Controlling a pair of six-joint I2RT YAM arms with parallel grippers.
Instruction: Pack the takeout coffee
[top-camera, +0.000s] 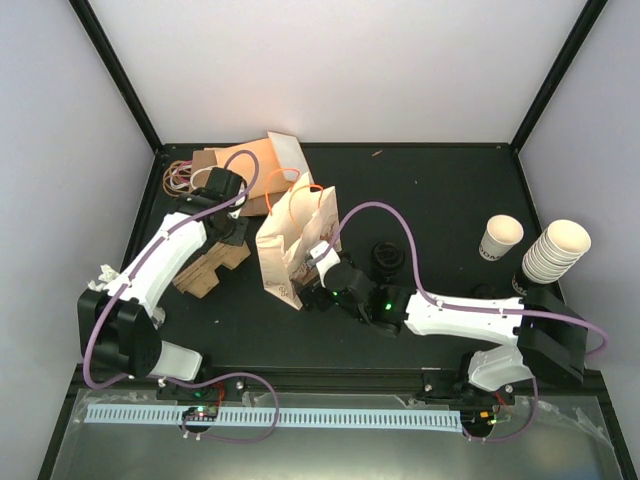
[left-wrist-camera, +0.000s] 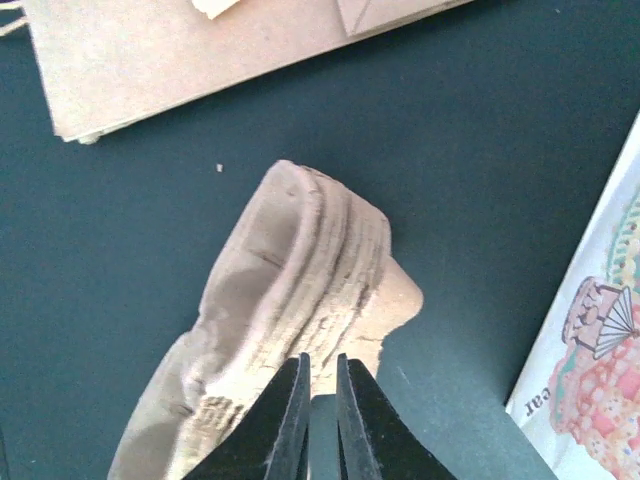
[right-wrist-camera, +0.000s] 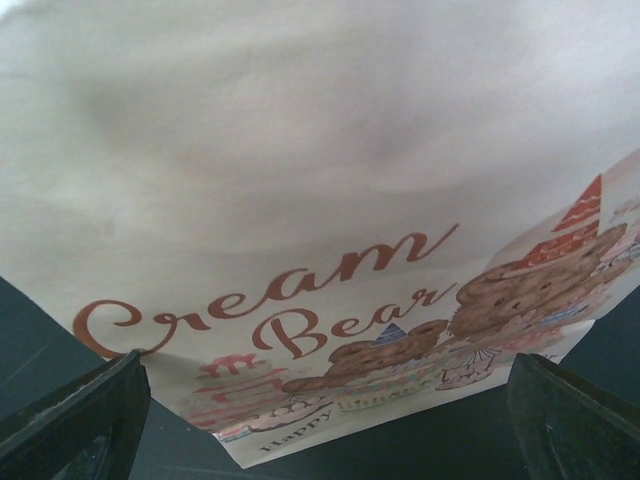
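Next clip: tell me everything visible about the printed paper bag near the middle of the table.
The paper bag is cream-white, apparently thin, slightly dented paper, with orange loop handles. One face carries rust-red script reading Cream Bear above drawings of bears and cakes. It stands mouth up on the dark table, left of centre. The open right gripper faces the printed side closely; contact cannot be confirmed.

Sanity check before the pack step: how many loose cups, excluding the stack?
1. The takeout coffee cup stands upright on the right, just left of the stack of nested cups. Others may hide behind the standing bag.
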